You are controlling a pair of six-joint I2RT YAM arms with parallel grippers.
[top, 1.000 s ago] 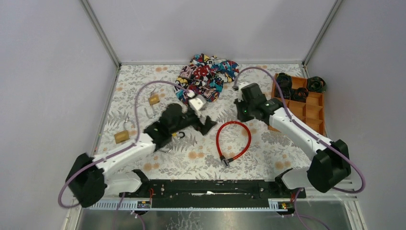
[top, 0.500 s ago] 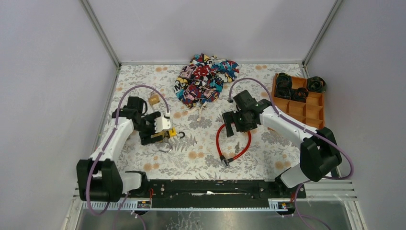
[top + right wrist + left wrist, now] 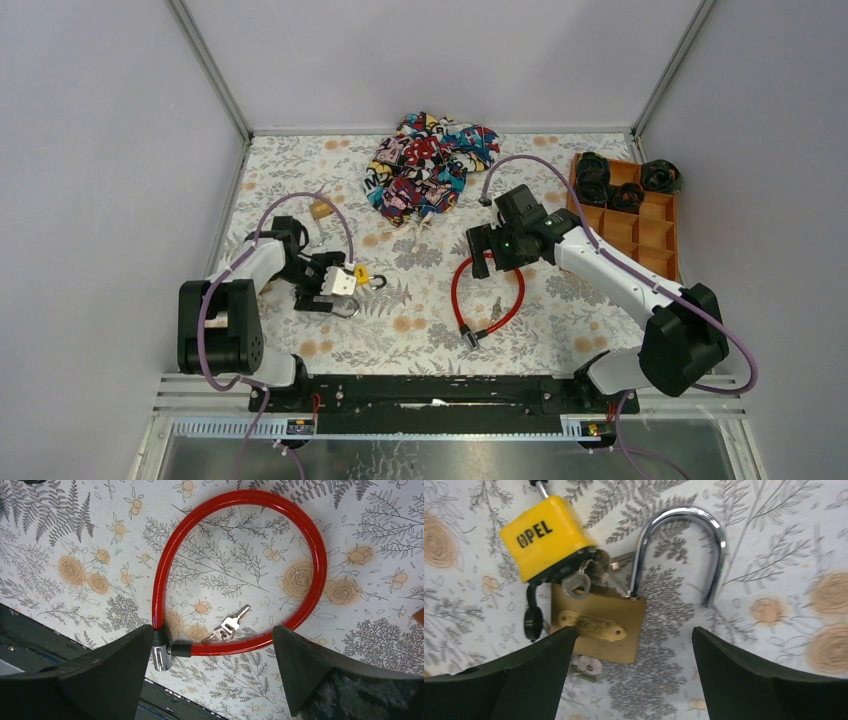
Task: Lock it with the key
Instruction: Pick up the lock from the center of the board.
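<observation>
A brass padlock [image 3: 599, 620] lies on the floral table with its steel shackle [image 3: 679, 545] swung open. A yellow padlock [image 3: 544, 535] and a bunch of keys [image 3: 579, 580] rest against its top. My left gripper [image 3: 634, 635] hangs open just above the brass body; from above, the left gripper [image 3: 335, 290] sits at the table's left. The right gripper [image 3: 212, 627] is open over a red cable lock [image 3: 240, 570]. A second set of keys [image 3: 227, 627] lies inside the loop, near the lock's metal cylinder [image 3: 161, 652]. In the top view the right gripper [image 3: 487, 252] is above the red cable lock [image 3: 518, 300].
A colourful crumpled cloth [image 3: 425, 165] lies at the back centre. An orange compartment tray [image 3: 650, 235] with black items [image 3: 600, 180] stands at the right. Another small brass padlock [image 3: 320, 208] sits at the left rear. Walls close in the table on three sides.
My left arm has swung from the table's middle to the left and now hovers over the padlocks. The right gripper has opened and moved forward over the red cable lock.
</observation>
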